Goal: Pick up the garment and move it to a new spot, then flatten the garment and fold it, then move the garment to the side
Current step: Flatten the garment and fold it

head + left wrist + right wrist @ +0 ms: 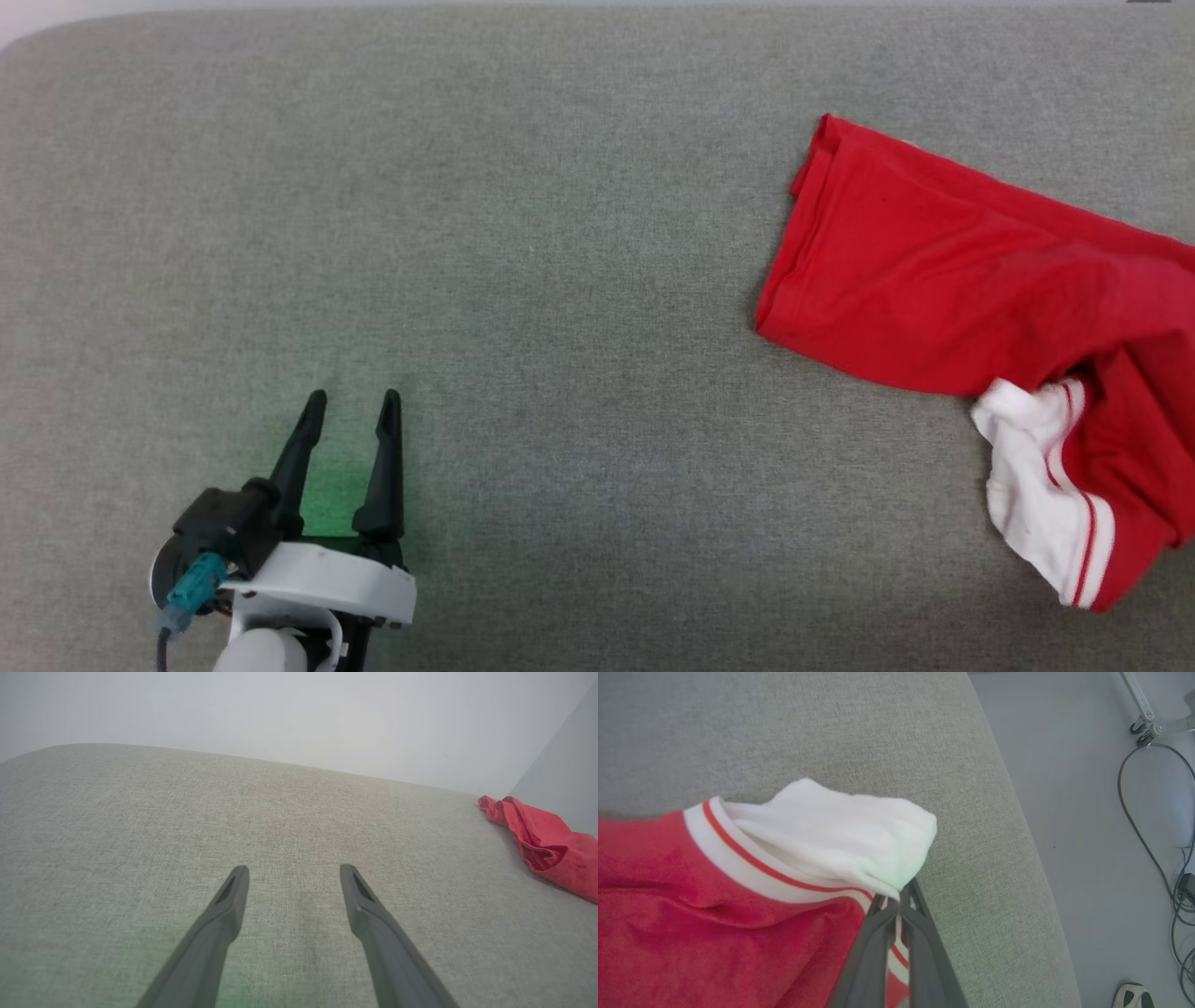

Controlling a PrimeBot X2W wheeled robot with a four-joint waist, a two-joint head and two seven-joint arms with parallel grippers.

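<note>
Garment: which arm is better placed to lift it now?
Right. The right claw is shut on the garment at its striped trim; the left claw is open, well apart from it.

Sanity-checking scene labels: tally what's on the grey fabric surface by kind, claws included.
Garments: 1 (bright red soft knit garment with a white panel and white-and-red striped trim)
Claws: 2 (left claw open and empty; right claw shut on the garment's striped trim)
Total: 3
</note>
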